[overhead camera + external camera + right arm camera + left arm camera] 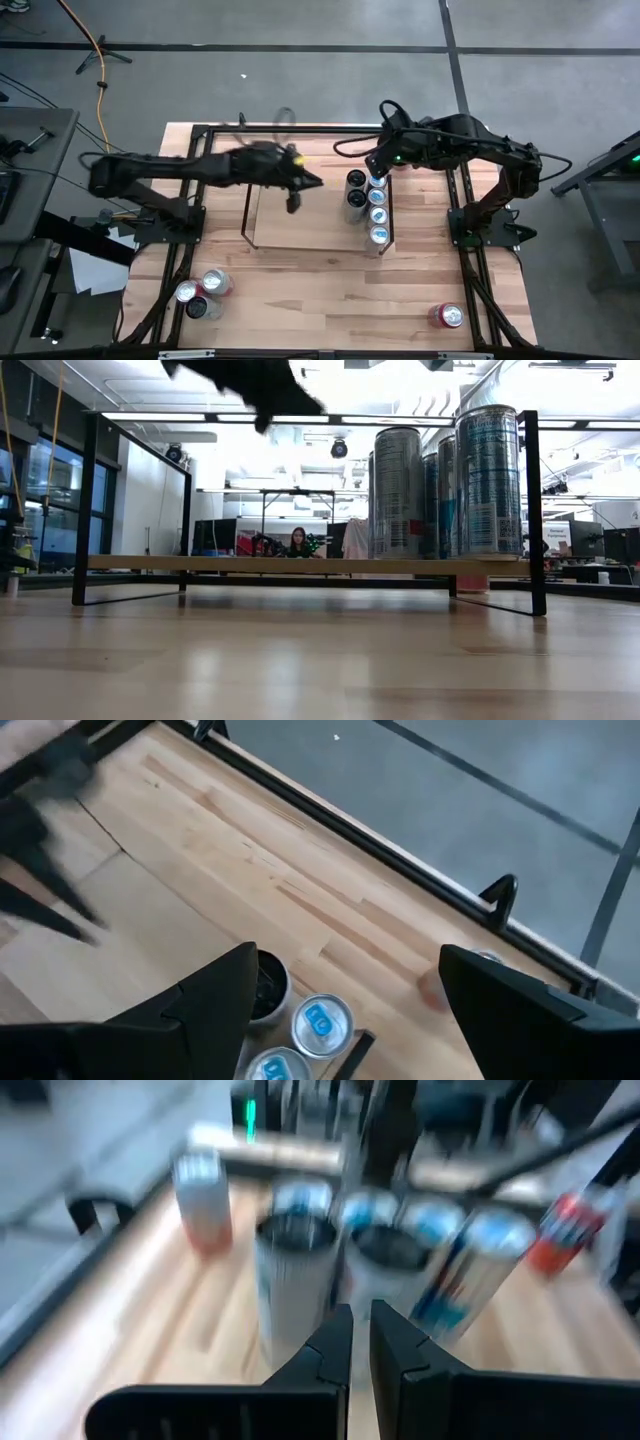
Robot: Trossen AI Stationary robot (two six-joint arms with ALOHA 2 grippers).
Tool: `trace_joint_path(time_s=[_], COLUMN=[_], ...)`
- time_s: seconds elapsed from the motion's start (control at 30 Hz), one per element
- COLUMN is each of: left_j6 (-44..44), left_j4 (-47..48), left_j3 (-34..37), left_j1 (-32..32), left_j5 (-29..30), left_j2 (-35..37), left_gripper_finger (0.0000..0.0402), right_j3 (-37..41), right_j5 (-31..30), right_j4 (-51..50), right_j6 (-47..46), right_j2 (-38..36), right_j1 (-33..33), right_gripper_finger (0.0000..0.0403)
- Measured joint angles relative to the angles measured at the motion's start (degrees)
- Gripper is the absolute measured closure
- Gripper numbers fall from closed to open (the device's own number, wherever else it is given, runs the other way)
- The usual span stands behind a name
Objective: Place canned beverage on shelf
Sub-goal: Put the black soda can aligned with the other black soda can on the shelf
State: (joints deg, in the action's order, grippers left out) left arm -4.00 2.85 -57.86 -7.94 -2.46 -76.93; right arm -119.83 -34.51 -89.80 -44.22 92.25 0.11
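The bare bench (pixel 300 660) planks are lying nearest the low camera, running up to the shelf (pixel 250 564), a thin light-wood board on black wire end frames. At one end of the shelf, tall cans (pixel 487 480) are standing upright in a tight group, silver and blue.

From above, the shelf (pixel 300 215) is sitting near the middle of the bench (pixel 330 300). A row of blue-topped cans (pixel 378 214) is standing along the shelf's right end, with two dark-topped cans (pixel 355 190) just beside them, toward the shelf's middle.

The left hand (pixel 293 200) is hanging over the shelf's middle, blurred, a little apart from the dark-topped cans. In its wrist view its fingers (pixel 330 1345) are standing all but together with nothing between them, pointing at the can group.

The right hand (pixel 378 172) is hovering over the far end of the can row. Its fingers (pixel 215 990) are spread wide and gripping nothing, with the can tops (pixel 320 1020) showing below between them.

Off the shelf, three loose cans (pixel 203 292) are clustered toward the bench's front left corner, well apart from the shelf, and one red can (pixel 446 316) is standing toward the front right.
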Motion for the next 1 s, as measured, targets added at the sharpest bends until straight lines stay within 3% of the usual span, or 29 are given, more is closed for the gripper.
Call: trace_joint_path(time_s=[0.27,0.43,0.57,0.8,1.0], left_j6=[-1.21,-2.32,0.19,4.64,6.30], left_j4=[-2.39,-2.49,-2.80,-6.75,0.60], left_j3=[0.02,0.02,0.02,0.06,0.06], left_j1=[2.07,6.38,10.44,13.77,14.05], left_j5=[0.30,5.40,7.96,-0.72,-5.38], left_j2=[16.18,20.84,21.93,23.68,29.24], left_gripper_finger=[0.0401,0.0401,0.0401,0.0401,0.0401], right_j3=[0.00,0.00,0.00,0.00,0.00], right_j5=[-0.03,0.77,6.36,9.22,9.52], right_j4=[1.06,2.58,2.58,2.63,2.64], right_j6=[11.28,17.81,22.34,18.74,18.76], right_j2=[0.00,0.00,0.00,0.07,0.35], right_j1=[-0.12,-0.12,-0.12,-0.10,-0.10], right_gripper_finger=[0.0104,0.0104,0.0104,0.0105,0.0104])
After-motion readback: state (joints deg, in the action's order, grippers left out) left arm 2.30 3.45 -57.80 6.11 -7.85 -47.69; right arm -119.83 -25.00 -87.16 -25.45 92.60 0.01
